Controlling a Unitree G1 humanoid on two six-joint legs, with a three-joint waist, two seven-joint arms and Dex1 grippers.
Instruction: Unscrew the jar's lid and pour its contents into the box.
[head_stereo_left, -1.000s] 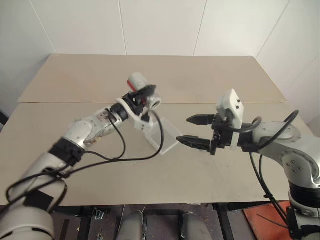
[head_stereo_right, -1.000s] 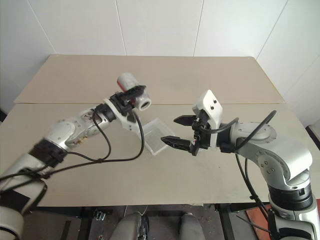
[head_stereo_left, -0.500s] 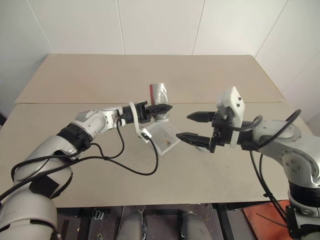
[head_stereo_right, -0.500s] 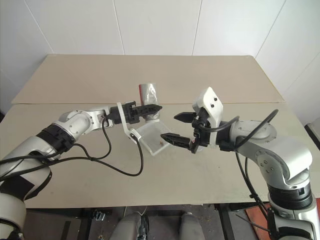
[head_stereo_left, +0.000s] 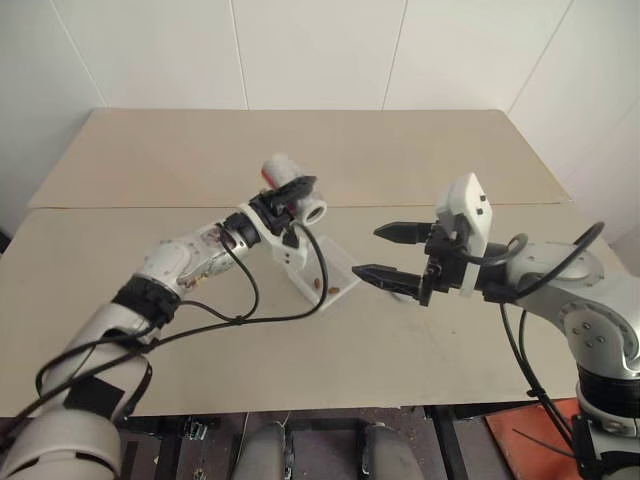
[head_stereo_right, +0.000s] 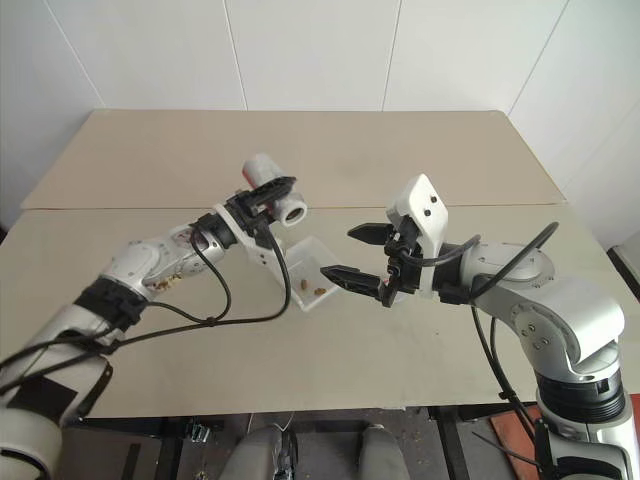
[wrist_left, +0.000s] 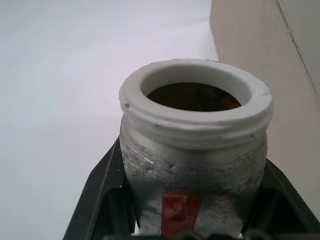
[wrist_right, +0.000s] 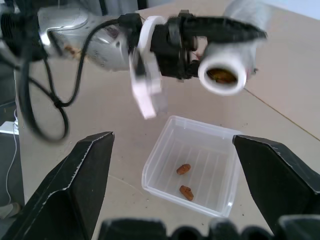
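Two contents (wrist_right: 183, 169) newly in box (wrist_right: 220, 137)

Left gripper (head_stereo_right: 272, 200) fingers clamped, arm raised; right gripper (head_stereo_right: 358, 252) fingers spread wide, level

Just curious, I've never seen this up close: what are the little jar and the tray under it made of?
The jar looks like plastic: matte white rim, silvery wrapped body, red label. The tray seems thin clear plastic; the table shows through its ribbed floor.
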